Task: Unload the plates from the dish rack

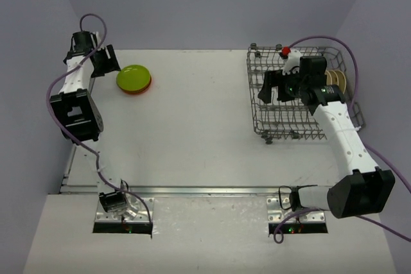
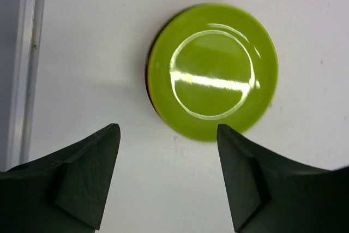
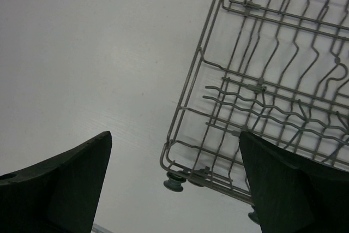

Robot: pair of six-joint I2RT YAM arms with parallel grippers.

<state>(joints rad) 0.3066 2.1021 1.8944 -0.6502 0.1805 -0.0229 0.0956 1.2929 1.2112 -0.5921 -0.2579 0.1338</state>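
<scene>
At ten o'clock on the white tabletop (image 1: 192,133), lying flat in a stack: glossy lime green round plastic plate (image 2: 212,72) over an orange one (image 1: 138,92), with only a thin rim of the latter showing. Just beside that stack, at its nine o'clock, left gripper (image 2: 168,129) with black jaws spread apart, grasping nothing. At two o'clock, grey metal wire dish rack (image 1: 289,129), with beige round plates (image 1: 338,81) standing on edge at its three-o'clock side. Over the rack's nine-o'clock half, right gripper (image 3: 174,135), spread wide and empty.

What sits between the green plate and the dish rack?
Nothing: in the top view only bare table separates the green plate from the dish rack.
</scene>
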